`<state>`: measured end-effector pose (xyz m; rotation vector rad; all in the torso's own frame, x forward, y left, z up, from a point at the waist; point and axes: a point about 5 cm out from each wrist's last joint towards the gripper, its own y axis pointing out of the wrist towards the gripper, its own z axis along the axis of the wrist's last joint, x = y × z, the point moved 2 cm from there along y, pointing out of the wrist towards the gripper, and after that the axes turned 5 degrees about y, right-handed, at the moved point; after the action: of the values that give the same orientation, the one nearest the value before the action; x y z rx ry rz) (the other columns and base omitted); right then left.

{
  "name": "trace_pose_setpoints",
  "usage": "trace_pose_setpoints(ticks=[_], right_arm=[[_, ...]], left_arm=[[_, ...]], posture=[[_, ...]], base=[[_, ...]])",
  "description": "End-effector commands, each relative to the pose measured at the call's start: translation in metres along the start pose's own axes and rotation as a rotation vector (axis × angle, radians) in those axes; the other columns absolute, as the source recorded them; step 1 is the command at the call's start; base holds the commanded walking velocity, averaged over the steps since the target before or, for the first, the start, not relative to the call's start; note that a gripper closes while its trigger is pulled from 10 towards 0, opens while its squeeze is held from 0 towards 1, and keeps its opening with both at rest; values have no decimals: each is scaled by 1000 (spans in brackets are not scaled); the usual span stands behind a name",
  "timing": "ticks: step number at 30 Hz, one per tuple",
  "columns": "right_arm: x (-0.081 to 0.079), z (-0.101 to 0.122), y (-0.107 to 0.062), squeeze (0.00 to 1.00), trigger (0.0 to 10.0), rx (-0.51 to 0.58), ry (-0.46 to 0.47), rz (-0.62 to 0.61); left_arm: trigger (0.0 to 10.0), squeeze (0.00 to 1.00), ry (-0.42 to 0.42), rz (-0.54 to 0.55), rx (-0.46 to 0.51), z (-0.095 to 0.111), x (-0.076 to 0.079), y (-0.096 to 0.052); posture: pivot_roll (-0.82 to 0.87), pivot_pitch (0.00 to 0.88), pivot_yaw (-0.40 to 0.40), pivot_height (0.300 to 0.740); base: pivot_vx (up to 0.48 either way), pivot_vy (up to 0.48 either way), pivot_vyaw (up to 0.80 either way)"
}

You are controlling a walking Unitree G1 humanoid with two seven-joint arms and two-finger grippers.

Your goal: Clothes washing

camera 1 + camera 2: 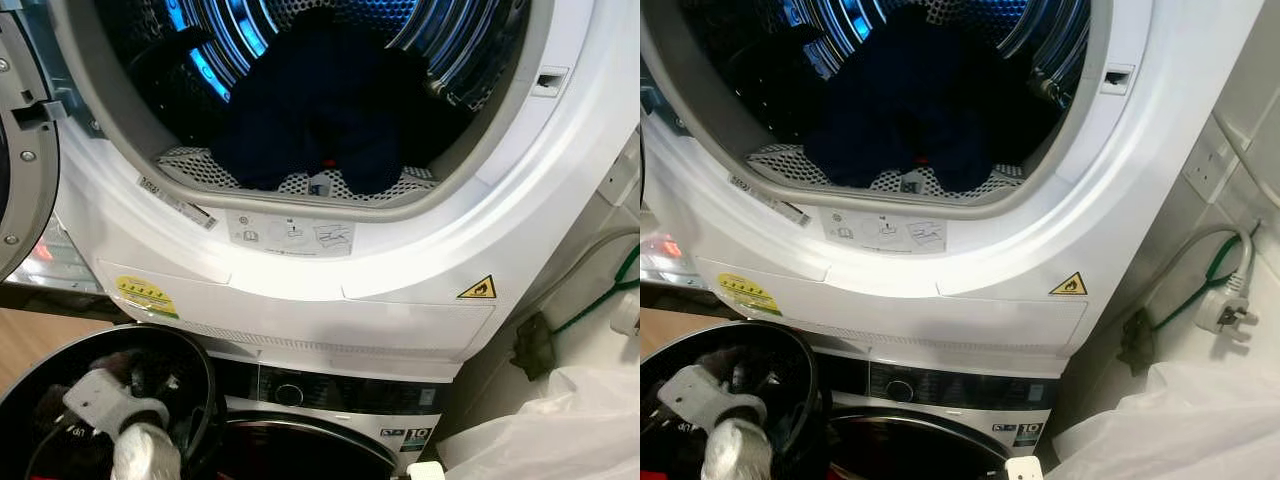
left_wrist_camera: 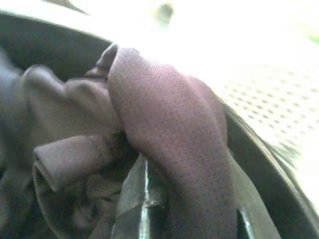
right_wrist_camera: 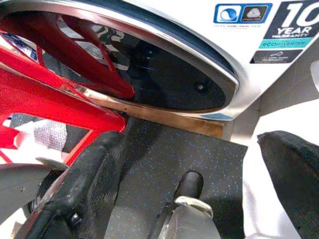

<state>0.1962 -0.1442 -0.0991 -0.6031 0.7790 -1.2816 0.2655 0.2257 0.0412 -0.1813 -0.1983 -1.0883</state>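
Now my left gripper (image 2: 164, 199) is clamped on a maroon garment (image 2: 169, 129) in the black basket (image 1: 190, 350) at seven o'clock.
I worry trailing folds snag the basket rim when lifted toward the dryer drum (image 1: 240, 40) at twelve, where dark clothes (image 1: 320, 110) lie; my right gripper (image 3: 189, 184) hangs low, fingers spread.

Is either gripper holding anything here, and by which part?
The left gripper grips a maroon garment by a bunched fold, inside the black basket. The right gripper holds nothing.
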Motion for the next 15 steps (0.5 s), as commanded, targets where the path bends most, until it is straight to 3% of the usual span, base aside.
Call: trace_pose_setpoints(ticks=[1, 6, 10, 12, 13, 15], right_arm=[[1, 0, 0, 0, 10000, 6, 14, -6], [1, 1, 0, 0, 10000, 7, 12, -5], [1, 3, 0, 0, 10000, 9, 4, -5], [1, 3, 0, 0, 10000, 10, 3, -5], [2, 4, 0, 0, 10000, 11, -1, -6], [2, 5, 1, 0, 10000, 12, -2, -6]], left_arm=[[0, 0, 105, -100, 131, 21, 17, -7], [0, 0, 169, -91, 210, 33, 17, -25], [0, 0, 320, -151, 362, 60, 27, -42], [0, 0, 356, -162, 384, 63, 28, -46], [0, 0, 445, -207, 435, 67, 31, -57], [0, 0, 514, -268, 479, 70, 37, -67]], posture=[[69, 0, -21, 740], [75, 0, -23, 740], [85, 0, -31, 740], [86, 0, -33, 740], [85, 0, -33, 740], [87, 0, -34, 740]], base=[[0, 0, 0], [0, 0, 0], [0, 0, 0], [0, 0, 0], [0, 0, 0], [0, 0, 0]])
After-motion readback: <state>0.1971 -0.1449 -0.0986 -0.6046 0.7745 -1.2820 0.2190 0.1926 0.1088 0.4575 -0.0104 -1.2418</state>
